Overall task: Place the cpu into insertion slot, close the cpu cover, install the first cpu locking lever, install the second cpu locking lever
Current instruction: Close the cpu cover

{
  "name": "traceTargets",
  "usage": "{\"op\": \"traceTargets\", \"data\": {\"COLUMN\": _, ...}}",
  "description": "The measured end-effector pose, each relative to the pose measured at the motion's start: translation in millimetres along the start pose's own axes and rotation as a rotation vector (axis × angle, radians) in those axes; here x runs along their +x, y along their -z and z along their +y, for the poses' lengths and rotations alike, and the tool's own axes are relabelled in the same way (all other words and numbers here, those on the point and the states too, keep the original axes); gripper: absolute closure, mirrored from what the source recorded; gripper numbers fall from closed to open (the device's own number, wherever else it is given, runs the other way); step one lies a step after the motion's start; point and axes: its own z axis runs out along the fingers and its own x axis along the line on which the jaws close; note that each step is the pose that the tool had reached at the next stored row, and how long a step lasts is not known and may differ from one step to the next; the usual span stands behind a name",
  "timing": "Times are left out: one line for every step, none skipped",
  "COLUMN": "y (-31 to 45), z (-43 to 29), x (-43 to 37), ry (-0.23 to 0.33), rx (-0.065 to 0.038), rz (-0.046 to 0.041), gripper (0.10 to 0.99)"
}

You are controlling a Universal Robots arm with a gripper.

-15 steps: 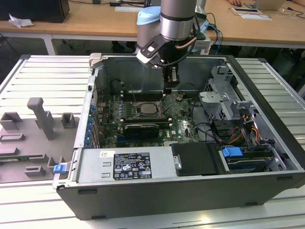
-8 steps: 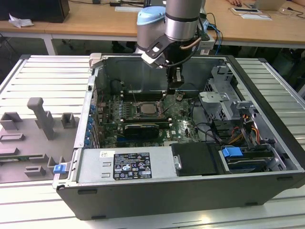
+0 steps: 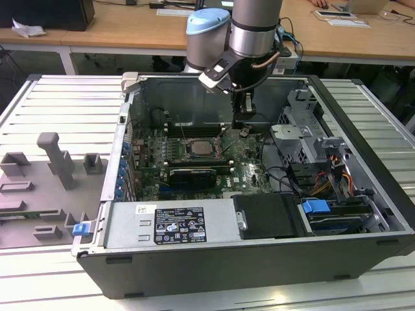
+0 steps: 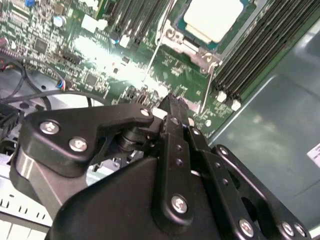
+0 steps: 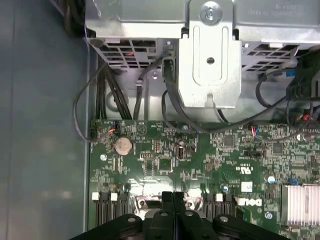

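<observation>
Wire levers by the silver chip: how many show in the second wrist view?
2. One lever slants from the chip across the green board; the other lever runs beside the black memory slots. Others may be hidden.

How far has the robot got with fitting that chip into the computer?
Done: the cpu sits seated on the motherboard, and the cpu cover looks laid down around it. In hand: nothing; the hand is shut and empty, hanging close beside the two wire levers. Left: those levers seem to stand free rather than latched, though I cannot be sure from here.
</observation>
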Motion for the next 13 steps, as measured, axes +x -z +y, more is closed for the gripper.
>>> {"op": "traceTargets", "data": {"y": -0.3, "z": 1.1, "x": 0.0, "ry": 0.0, "rx": 0.0, "rz": 0.0001, "gripper": 0.98}}
{"op": "traceTargets", "data": {"y": -0.7, "z": 2.6, "x": 0.0, "ry": 0.001, "rx": 0.0, "rz": 0.0001, "gripper": 0.98}}
{"op": "traceTargets", "data": {"y": -1.1, "z": 3.8, "x": 0.1, "ry": 0.002, "rx": 0.0, "rz": 0.0002, "gripper": 0.98}}
{"op": "traceTargets", "data": {"y": -2.0, "z": 6.4, "x": 0.3, "ry": 0.004, "rx": 0.0, "rz": 0.0003, "gripper": 0.98}}
{"op": "traceTargets", "data": {"y": -3.1, "z": 8.4, "x": 0.4, "ry": 0.006, "rx": 0.0, "rz": 0.0002, "gripper": 0.98}}
{"op": "traceTargets", "data": {"y": -4.0, "z": 9.6, "x": 0.4, "ry": 0.007, "rx": 0.0, "rz": 0.0002, "gripper": 0.98}}
{"op": "traceTargets", "data": {"y": -5.3, "z": 11.8, "x": 0.5, "ry": 0.009, "rx": 0.001, "rz": 0.0003, "gripper": 0.98}}
{"op": "traceTargets", "data": {"y": -6.4, "z": 12.8, "x": 0.6, "ry": 0.01, "rx": 0.001, "rz": 0.0004, "gripper": 0.98}}
{"op": "traceTargets", "data": {"y": -9.6, "z": 14.0, "x": 1.0, "ry": 0.011, "rx": 0.001, "rz": 0.0004, "gripper": 0.98}}
{"op": "traceTargets", "data": {"y": -12.3, "z": 14.1, "x": 1.2, "ry": 0.012, "rx": 0.002, "rz": 0.0005, "gripper": 0.98}}
{"op": "traceTargets", "data": {"y": -14.1, "z": 14.0, "x": 1.3, "ry": 0.012, "rx": 0.002, "rz": 0.0004, "gripper": 0.98}}
{"op": "traceTargets", "data": {"y": -17.8, "z": 13.9, "x": 1.4, "ry": 0.012, "rx": 0.003, "rz": 0.0005, "gripper": 0.98}}
{"op": "traceTargets", "data": {"y": -18.6, "z": 12.5, "x": 1.4, "ry": 0.012, "rx": 0.006, "rz": 0.0004, "gripper": 0.98}}
